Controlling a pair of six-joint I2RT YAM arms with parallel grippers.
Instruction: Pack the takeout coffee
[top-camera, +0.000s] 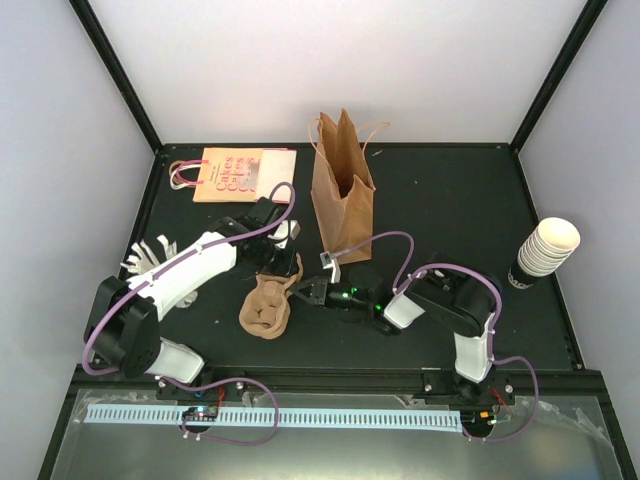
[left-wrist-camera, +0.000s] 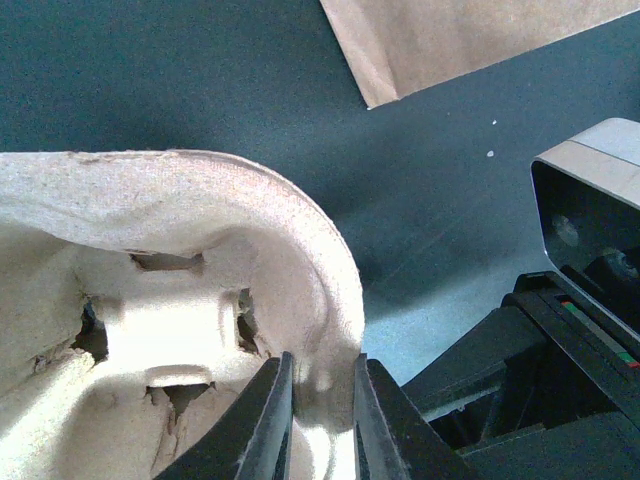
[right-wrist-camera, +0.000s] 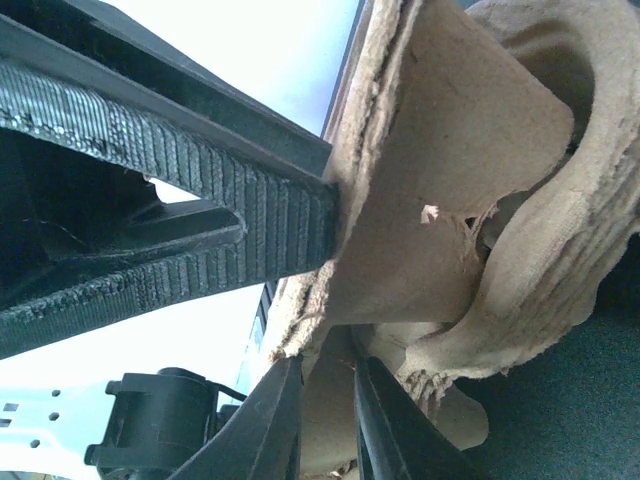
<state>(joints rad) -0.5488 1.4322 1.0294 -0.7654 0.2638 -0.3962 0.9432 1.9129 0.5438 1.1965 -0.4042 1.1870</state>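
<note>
Right tool (right-wrist-camera: 328, 370): closed on the brown cup tray (top-camera: 266, 310), just in front of the paper bag (top-camera: 343, 200). The tray's ragged pulp edge is pinched between its two fingers.
Left tool (left-wrist-camera: 322, 365): also closed, clamped on the tray's curved rim, in front of the paper bag and a little to its left. In the right wrist view one of its ribbed fingers sits right beside the right tool's grip.
Cup tray: held by both tools at once, near the front of the paper bag and apart from it. It looks tipped up on edge, not flat. It may be more than one tray nested together, but I cannot tell.
Paper bag: standing upright in the middle of the tabletop (top-camera: 450, 190), with its mouth open and handles up. Nothing can be seen inside it from above.
Stack of cups (top-camera: 548, 245): well to the right of the paper bag, lidless, leaning over with a dark piece at its foot.
Printed bag (top-camera: 235, 172): lying flat, to the left of the paper bag and slightly behind it.
Takeout coffee: no lidded cup shows in any view, so I cannot say where it is.
Done so far: nothing looks packed, and work is only at the tray stage.
Left to do: probably ready the tray, find the coffee and seat it, then lower it into the paper bag.
</note>
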